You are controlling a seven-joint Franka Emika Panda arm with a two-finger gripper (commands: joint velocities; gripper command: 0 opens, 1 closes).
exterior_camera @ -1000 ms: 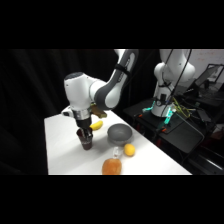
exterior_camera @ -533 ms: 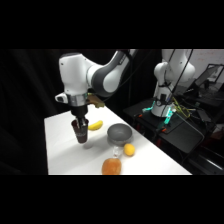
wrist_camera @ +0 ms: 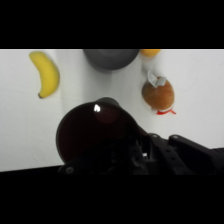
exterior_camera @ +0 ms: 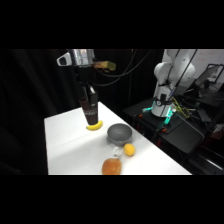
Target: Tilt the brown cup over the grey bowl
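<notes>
Where the white counter (exterior_camera: pixel 70 145) runs toward its far corner, the brown cup (exterior_camera: pixel 90 111) hangs upright in the air, clear of the surface, with a yellow banana (exterior_camera: pixel 94 127) lying on the counter just below its base. The end effector (exterior_camera: pixel 89 95) comes straight down from above and is closed on the cup's upper part, its black linkage sitting right against the cup's rim in the wrist view. The grey bowl (exterior_camera: pixel 119 133) rests near the counter's right edge, beside the cup but apart from it, with bare counter between them. A small yellow fruit (exterior_camera: pixel 129 149) sits just past the bowl at that same edge, and an orange-brown bun-like thing (exterior_camera: pixel 112 166) lies near the front edge. The left half of the counter lies open, wide and bare.
</notes>
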